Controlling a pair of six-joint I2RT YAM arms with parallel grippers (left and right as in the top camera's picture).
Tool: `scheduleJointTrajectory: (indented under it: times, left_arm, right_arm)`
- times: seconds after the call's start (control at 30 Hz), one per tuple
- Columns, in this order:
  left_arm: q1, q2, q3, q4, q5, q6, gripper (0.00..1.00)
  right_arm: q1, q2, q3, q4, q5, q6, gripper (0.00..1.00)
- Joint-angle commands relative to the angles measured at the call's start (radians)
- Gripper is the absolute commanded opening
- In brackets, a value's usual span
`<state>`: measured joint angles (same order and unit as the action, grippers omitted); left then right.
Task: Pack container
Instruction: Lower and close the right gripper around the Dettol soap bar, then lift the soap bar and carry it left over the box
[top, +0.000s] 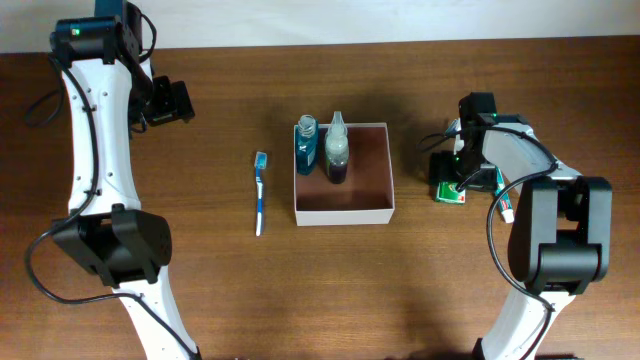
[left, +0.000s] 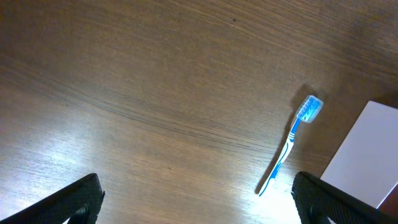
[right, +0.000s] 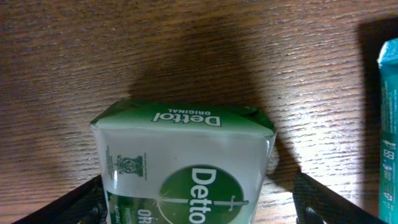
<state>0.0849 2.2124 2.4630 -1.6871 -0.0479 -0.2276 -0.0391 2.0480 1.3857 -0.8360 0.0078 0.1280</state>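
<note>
Two bottles (top: 336, 152) in container (top: 344, 214); soap packet (right: 186, 162), right of container, under my right gripper (right: 199, 199), fingers parted astride it: I should centre before closing; left gripper (left: 196, 199) parted, empty.

The container (top: 366, 172) is a square, shallow, open-topped box with white walls and a pinkish-brown floor, lying flat at the middle of the table, its sides in line with the table's edges. Two bottles (top: 322, 148) stand upright in its far-left corner, a blue one by the left wall and a darker one just right of it.
</note>
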Motion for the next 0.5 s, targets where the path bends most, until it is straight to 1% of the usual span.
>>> scheduleJointTrajectory:
  times: [0.0,0.07,0.17,0.27,0.3,0.33,0.37,0.47]
  left_arm:
    - [0.003,-0.02,-0.007,-0.001,0.007,-0.002,0.99]
    - [0.003,-0.02,-0.007,-0.001,0.007,-0.002,0.99]
    - [0.003,-0.02,-0.007,-0.001,0.007,-0.002,0.99]
    - [0.003,-0.02,-0.007,0.0,0.007,-0.002,0.99]
    - [0.003,-0.02,-0.007,0.0,0.007,-0.002,1.0]
    - [0.003,-0.02,-0.007,0.0,0.007,-0.002,1.0]
    - [0.003,-0.02,-0.007,-0.001,0.007,-0.002,0.99]
    - [0.003,-0.02,-0.007,0.0,0.007,-0.002,0.99]
  right_arm:
    - [-0.002,0.023,-0.002,0.003,0.005,0.0,0.84]
    - [-0.002,0.023,-0.002,0.003,0.005,0.0,0.77]
    - [-0.002,0.023,0.0,0.003,0.005,0.0,0.75]
    - [-0.002,0.023,0.002,0.003,0.005,0.0,0.7]
    - [-0.002,0.023,0.005,0.003,0.005,0.0,0.67]
    - [-0.002,0.023,0.008,0.001,0.005,0.0,0.61]
    - [-0.002,0.023,0.013,-0.002,0.005,0.0,0.58]
    - [-0.002,0.023,0.034,-0.022,0.005,0.0,0.56]
